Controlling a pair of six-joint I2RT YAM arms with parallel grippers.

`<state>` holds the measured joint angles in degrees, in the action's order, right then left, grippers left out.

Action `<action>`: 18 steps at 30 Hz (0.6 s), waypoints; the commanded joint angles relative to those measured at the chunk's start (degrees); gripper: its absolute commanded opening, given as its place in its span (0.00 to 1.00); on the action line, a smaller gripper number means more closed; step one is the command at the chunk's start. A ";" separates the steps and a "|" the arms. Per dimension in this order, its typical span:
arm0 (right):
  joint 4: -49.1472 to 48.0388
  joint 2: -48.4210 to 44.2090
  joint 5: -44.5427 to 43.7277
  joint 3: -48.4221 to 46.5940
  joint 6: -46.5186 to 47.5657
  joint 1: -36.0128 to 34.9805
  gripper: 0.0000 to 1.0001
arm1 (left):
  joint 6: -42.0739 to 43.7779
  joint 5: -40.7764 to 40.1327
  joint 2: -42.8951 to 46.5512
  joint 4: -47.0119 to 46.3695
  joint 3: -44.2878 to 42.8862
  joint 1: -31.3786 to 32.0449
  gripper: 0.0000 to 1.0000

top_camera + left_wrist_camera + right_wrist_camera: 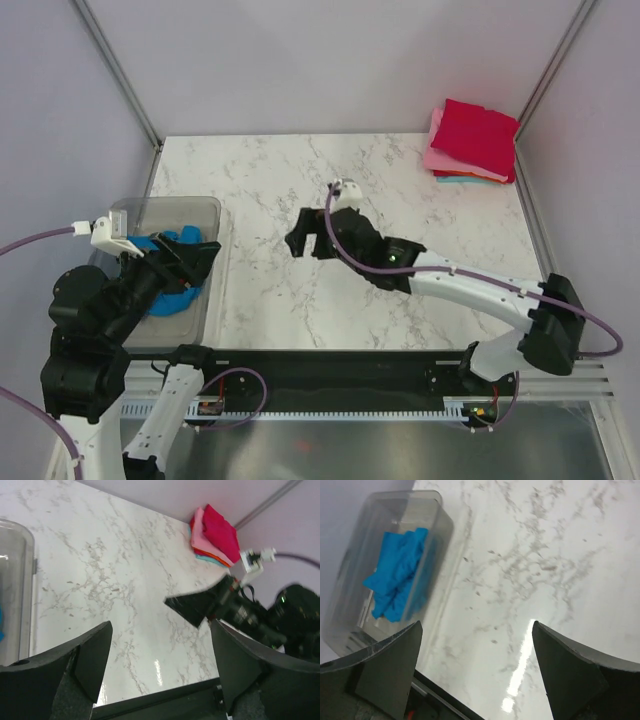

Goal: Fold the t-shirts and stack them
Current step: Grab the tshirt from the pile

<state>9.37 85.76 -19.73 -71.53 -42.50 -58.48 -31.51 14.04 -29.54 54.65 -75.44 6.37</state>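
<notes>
One shirt left to fold.
The stack (475, 142) sits upper right in the top view; the blue shirt (397, 572) lies crumpled in the bin (170, 208), left. My left gripper (160, 625), above the bin, and right gripper (476, 625), centre frame, gape empty.

Top view: you look steeply down from the 6 o'clock edge onto the table (260, 190). Left wrist: high, facing the folded t-shirts (215, 535) at 1 o'clock. Right wrist: near, facing the bin (437, 520) at 9 o'clock. All share the table.
</notes>
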 commanded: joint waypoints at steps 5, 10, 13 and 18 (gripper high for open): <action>-1.36 -19.82 -4.89 27.29 -0.12 -0.41 0.98 | 4.61 -18.51 -3.24 -4.72 6.24 0.13 1.00; -4.71 -25.90 -2.43 38.29 -1.88 -0.50 0.98 | 6.97 -30.18 -19.79 -2.02 7.59 -0.22 1.00; -5.06 -25.46 -0.76 40.40 -2.58 -0.50 0.98 | 8.65 -30.77 -26.07 -6.80 10.64 -5.47 1.00; -8.56 -26.25 1.09 43.92 -3.11 -0.50 0.98 | 7.00 -19.85 -35.05 -12.37 15.40 -23.85 0.99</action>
<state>5.74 60.69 -20.05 -29.02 -44.47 -58.78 -25.56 -8.29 -62.85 46.24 -60.99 -11.92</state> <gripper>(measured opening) 0.982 0.993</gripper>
